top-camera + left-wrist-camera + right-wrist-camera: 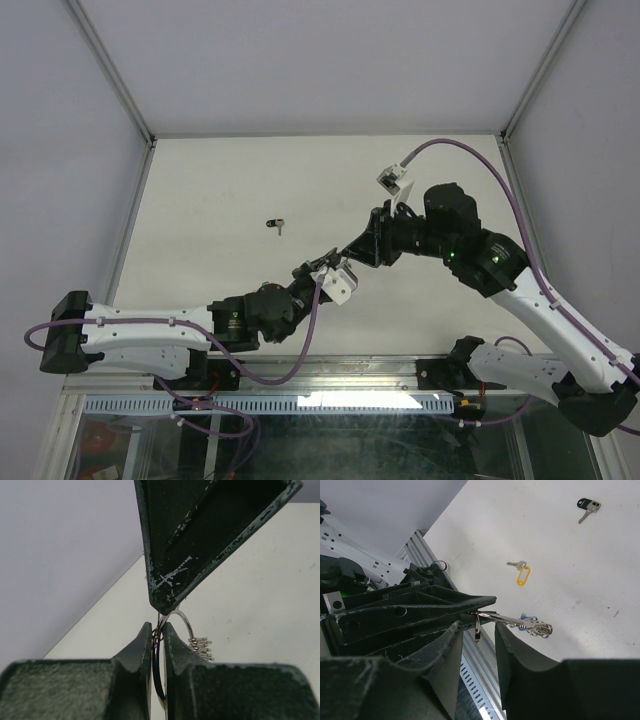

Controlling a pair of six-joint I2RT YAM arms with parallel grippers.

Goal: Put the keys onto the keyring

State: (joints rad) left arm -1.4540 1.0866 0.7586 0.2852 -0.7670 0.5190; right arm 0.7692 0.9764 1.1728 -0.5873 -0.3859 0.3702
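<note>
High above the middle of the table, left gripper (158,630) pinches the keyring (186,621).

White table (300,180), grey walls (300,60), aluminium edge rail (380,368).

Count: 1 keyring (158,672), 1 yellow-tag key (521,575), 1 dark-head key (588,506).

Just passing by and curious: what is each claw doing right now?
Left claw: closed, holding the ring.
Right claw: open, straddling the ring, not gripping it.
</note>
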